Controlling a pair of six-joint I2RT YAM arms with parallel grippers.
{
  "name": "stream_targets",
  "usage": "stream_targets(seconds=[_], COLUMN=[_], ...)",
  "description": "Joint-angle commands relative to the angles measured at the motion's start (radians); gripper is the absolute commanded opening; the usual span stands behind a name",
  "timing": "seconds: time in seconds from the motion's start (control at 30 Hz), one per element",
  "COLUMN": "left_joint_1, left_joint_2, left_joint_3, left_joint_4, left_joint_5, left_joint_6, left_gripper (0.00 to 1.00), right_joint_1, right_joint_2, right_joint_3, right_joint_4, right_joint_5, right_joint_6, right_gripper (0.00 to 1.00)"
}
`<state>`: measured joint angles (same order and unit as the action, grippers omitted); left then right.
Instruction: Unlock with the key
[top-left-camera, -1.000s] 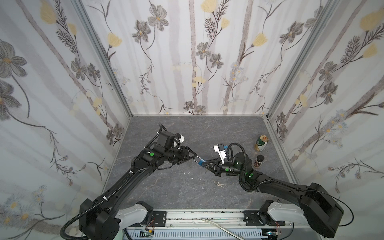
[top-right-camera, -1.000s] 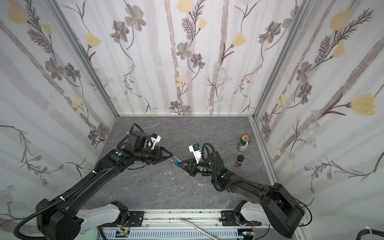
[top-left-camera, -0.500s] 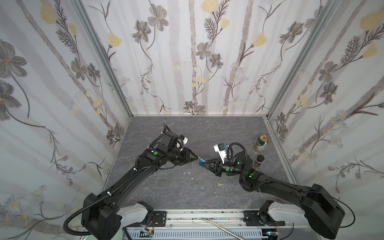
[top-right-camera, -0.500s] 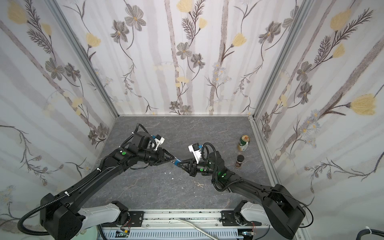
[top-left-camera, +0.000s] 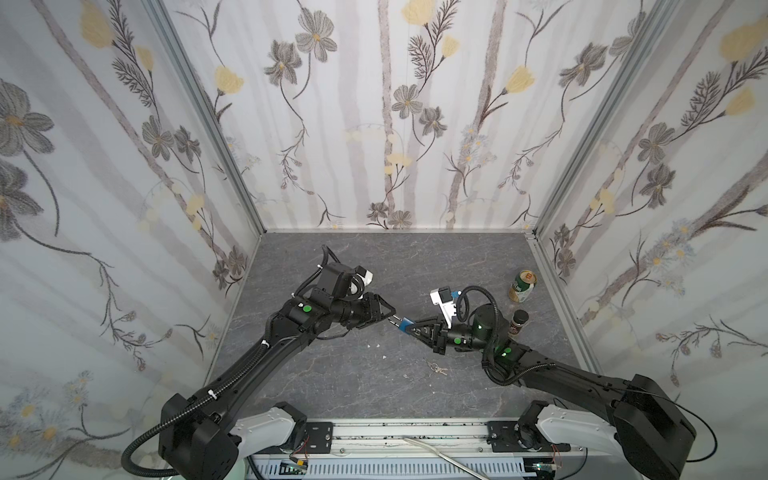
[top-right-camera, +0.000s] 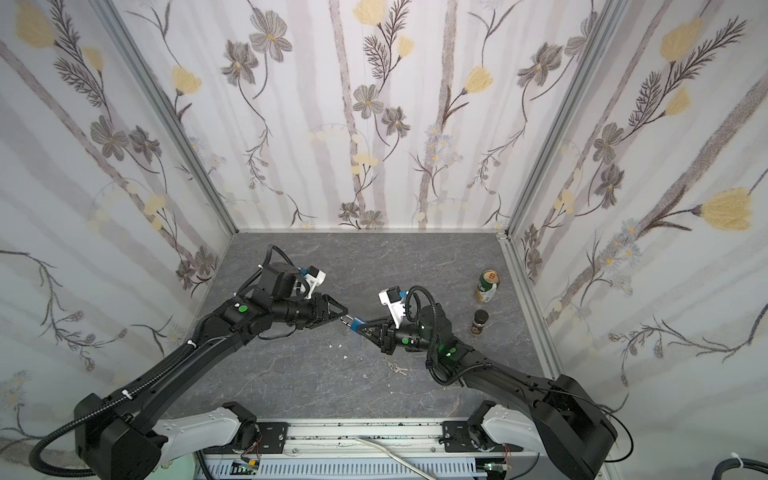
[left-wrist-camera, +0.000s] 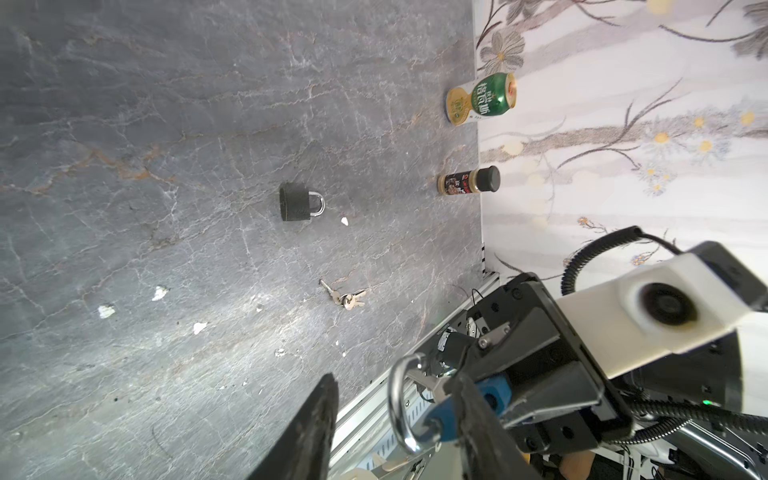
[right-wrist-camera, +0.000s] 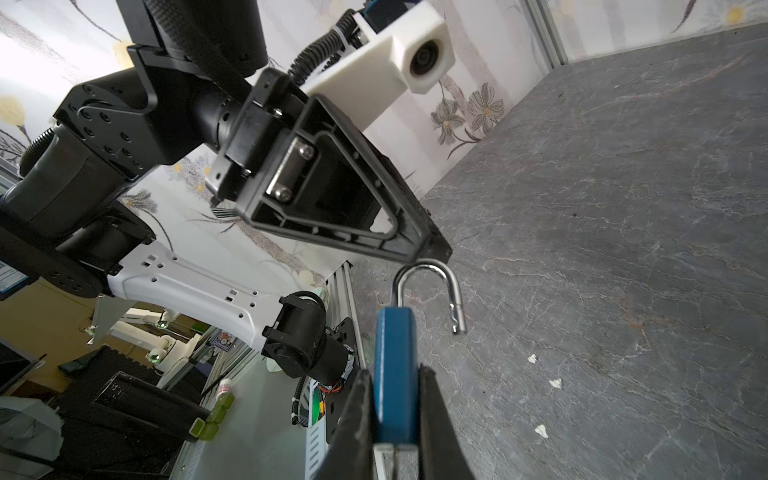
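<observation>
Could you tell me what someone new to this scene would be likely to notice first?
In the middle, the right tool is clamped on a raised blue padlock whose shackle hangs open, and the left tool, jaws apart, is right at that shackle. On the grey table lie a bunch of keys and a shut black padlock; a green can and a spice bottle stand by the right wall.

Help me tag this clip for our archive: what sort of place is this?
Probably a lab robot test cell: floral wallpaper panels box in a grey stone-look tabletop, and the left arm and right arm mount on a metal rail at its front edge.
</observation>
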<state>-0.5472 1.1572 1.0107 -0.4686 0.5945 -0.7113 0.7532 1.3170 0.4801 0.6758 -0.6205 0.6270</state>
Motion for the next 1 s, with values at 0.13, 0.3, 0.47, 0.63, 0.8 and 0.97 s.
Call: stream_targets(seconds=[0.13,0.3,0.47,0.63,0.8,0.97], left_joint_1=[0.009,0.006,-0.002,-0.006,-0.008,-0.008], left_joint_2=[-0.037,0.005,0.034,0.037,0.012,-0.006], left_joint_3=[-0.007,0.005,0.009,-0.017,-0.050,-0.062], left_joint_4=[0.126,0.165,0.164,0.142,0.143,0.143], left_joint_5=[0.048,0.118,0.145,0.143,0.137,0.136], left_joint_6=[0.000,-0.009,-0.001,0.007,0.003,0.000], left_gripper=[0.55,0.56,0.55,0.53,0.50,0.47], right_joint_1=[0.002,0.009,0.018,0.017,0.005,-0.011], right_joint_2=[0.005,0.012,0.016,0.001,-0.015,-0.019], right_joint_3=[0.001,0.000,0.002,-0.002,-0.007,-0.012], right_joint_4=[0.058,0.077,0.089,0.091,0.097,0.102], right_joint_5=[-0.025,-0.045,-0.048,-0.019,0.025,0.059], right_joint_6=[-0.003,0.002,0.005,0.001,0.004,0.013], right_gripper=[0.01,0.01,0.01,0.01,0.00,0.00])
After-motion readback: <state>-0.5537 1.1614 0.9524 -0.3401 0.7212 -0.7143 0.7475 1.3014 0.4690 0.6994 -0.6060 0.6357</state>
